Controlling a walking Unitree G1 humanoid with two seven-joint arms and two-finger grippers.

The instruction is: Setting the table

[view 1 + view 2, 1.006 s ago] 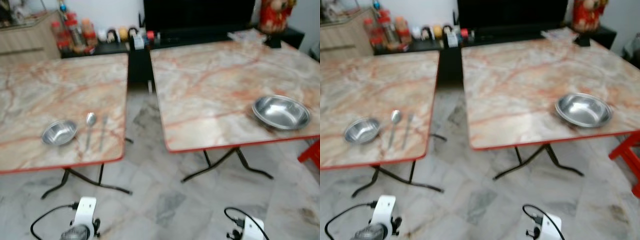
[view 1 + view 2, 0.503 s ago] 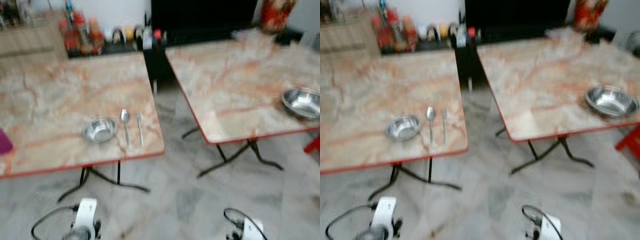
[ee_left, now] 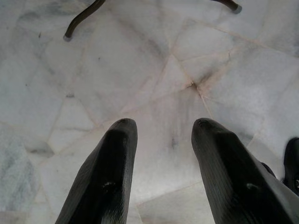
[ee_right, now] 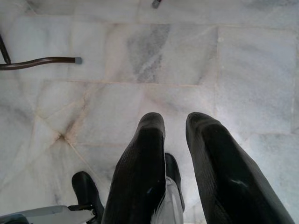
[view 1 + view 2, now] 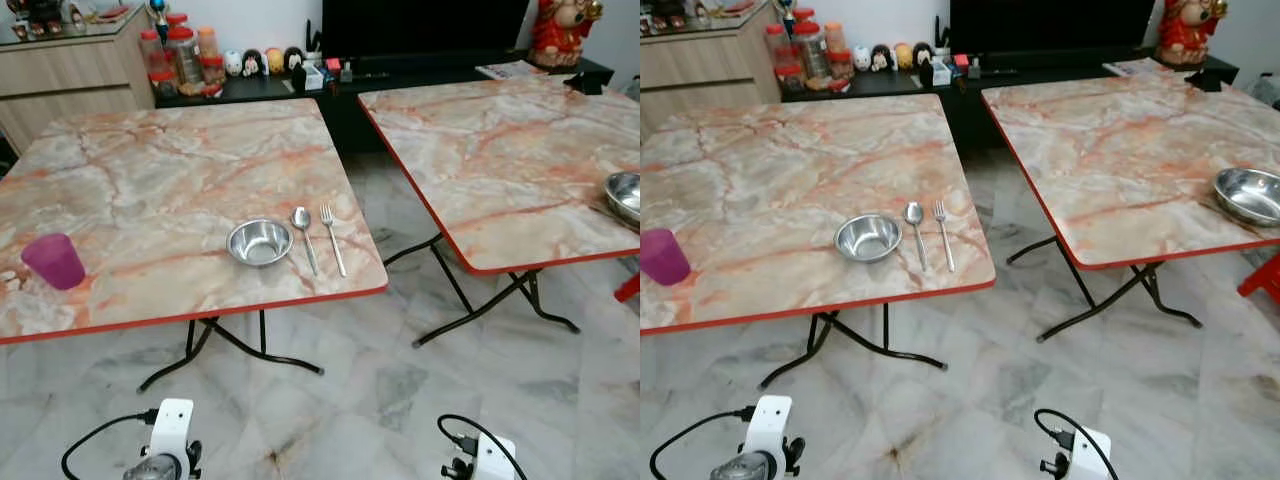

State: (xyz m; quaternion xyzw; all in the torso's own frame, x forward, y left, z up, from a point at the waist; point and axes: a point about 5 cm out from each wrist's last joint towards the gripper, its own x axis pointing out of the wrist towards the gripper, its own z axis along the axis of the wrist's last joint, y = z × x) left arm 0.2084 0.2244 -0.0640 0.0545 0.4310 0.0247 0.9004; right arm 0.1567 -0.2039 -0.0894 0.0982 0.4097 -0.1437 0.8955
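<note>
On the left marble table [image 5: 150,170], near its front right corner, a small steel bowl [image 5: 259,242] sits with a spoon [image 5: 303,232] and a fork [image 5: 332,238] laid side by side to its right. A purple cup [image 5: 54,260] stands at the table's front left. A larger steel bowl [image 5: 1250,194] rests near the front right edge of the right table [image 5: 1120,130]. Both arms hang low over the marble floor. My left gripper [image 3: 161,128] is open and holds nothing. My right gripper [image 4: 175,122] is open by a narrow gap and also holds nothing.
A gap of floor [image 5: 400,230] runs between the two folding tables, whose black legs [image 5: 230,350] splay outward. Behind them stand a low black TV stand [image 5: 400,70] with jars and figurines and a wooden cabinet [image 5: 70,80]. A red stool [image 5: 1262,285] sits at the far right.
The whole view has swung left and sharpened, bringing the purple cup into sight and pushing the large bowl to the right edge. Nothing on the tables has moved.
</note>
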